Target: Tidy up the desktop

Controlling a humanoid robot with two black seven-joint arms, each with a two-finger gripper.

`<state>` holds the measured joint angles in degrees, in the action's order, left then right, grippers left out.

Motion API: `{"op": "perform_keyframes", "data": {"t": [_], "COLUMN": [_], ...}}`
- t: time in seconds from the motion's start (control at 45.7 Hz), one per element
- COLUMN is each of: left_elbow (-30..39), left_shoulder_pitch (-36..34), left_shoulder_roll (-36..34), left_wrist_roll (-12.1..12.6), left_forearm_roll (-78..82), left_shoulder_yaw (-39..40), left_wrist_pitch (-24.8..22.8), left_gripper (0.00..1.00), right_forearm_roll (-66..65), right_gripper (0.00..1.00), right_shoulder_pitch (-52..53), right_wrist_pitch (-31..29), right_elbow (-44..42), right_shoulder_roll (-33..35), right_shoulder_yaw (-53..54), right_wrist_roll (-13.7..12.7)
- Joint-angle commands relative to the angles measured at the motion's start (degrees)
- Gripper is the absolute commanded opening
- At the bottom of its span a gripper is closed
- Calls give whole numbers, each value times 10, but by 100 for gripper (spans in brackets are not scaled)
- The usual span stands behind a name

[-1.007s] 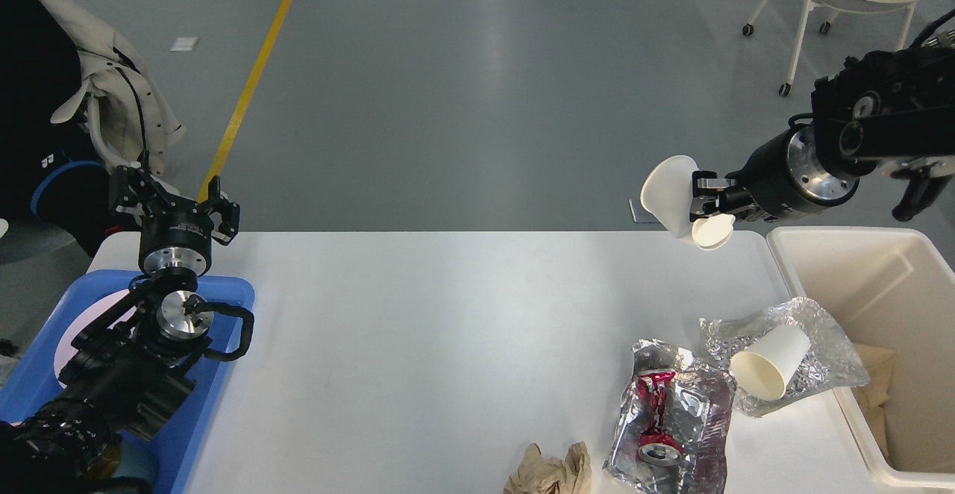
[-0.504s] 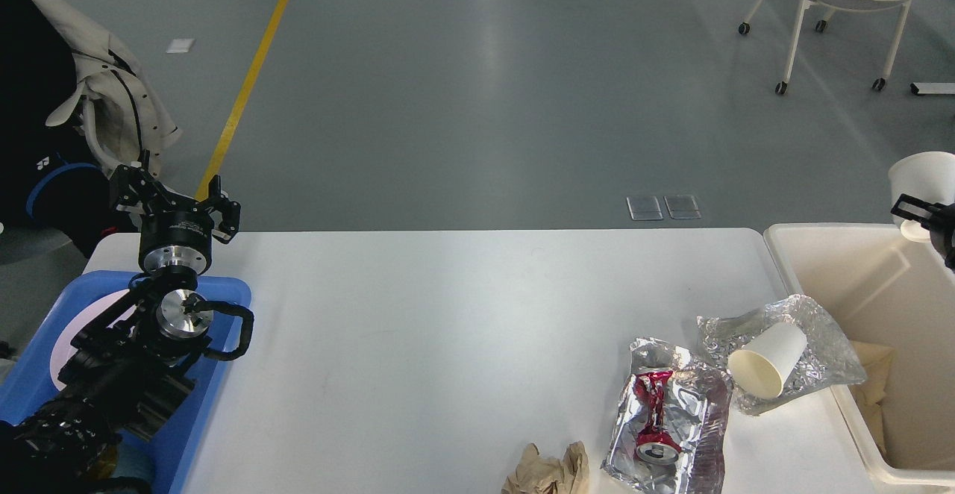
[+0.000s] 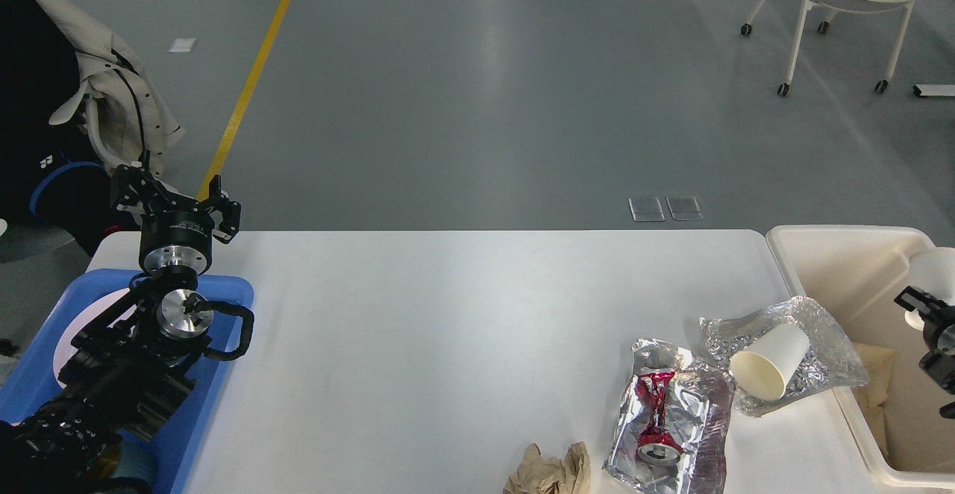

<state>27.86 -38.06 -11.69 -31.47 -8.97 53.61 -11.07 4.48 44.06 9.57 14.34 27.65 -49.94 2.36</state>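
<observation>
Here, jaws: left gripper (image 3: 176,207) spread, empty; right gripper (image 3: 919,306) cut off at the edge, clamped on a white cup (image 3: 936,273) over the cream bin (image 3: 828,255).
Hidden: brown paper (image 3: 548,471) partly cropped.
Counts: two cups, two foil wrappers, one crushed can (image 3: 653,419).
Desktop (image 3: 448,330): central, long axis left–right.

Tray (image 3: 231,289) sat at desktop (image 3: 448,330) left edge, bin (image 3: 828,244) at right edge; cup (image 3: 772,360) lay on foil bag (image 3: 828,352) near right edge.
</observation>
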Motion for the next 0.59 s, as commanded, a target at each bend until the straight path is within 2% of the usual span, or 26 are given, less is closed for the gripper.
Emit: {"op": "perform_keyframes", "data": {"t": [0.0,0.219,0.241,0.285,0.394,0.569], "left_elbow": [0,0,0,0,0,0], "left_shoulder_pitch": [0,0,0,0,0,0], "left_shoulder_roll": [0,0,0,0,0,0], "left_wrist_roll": [-1,0,0,0,0,0], "left_forearm_roll": [0,0,-1,0,0,0], "left_shoulder_yaw": [0,0,0,0,0,0], "left_wrist_pitch": [0,0,0,0,0,0], "left_gripper": [98,98,98,98,98,98], "right_forearm_roll": [0,0,0,-1,-8,-7], "right_gripper": [0,0,11,100,100,100], "right_shoulder_pitch": [-41,-48,-49,-52,-67,-78], "right_wrist_pitch": [7,0,-2,-8,-12,-15], "right_elbow": [-26,-34,-34,-32,-27,-27], "right_shoulder_roll": [-25,-28,-28,-28,-29,-25], "right_shoulder_yaw": [17,19,18,11,5,4], "right_wrist_roll": [-3,-6,-7,-8,-26,-26]}}
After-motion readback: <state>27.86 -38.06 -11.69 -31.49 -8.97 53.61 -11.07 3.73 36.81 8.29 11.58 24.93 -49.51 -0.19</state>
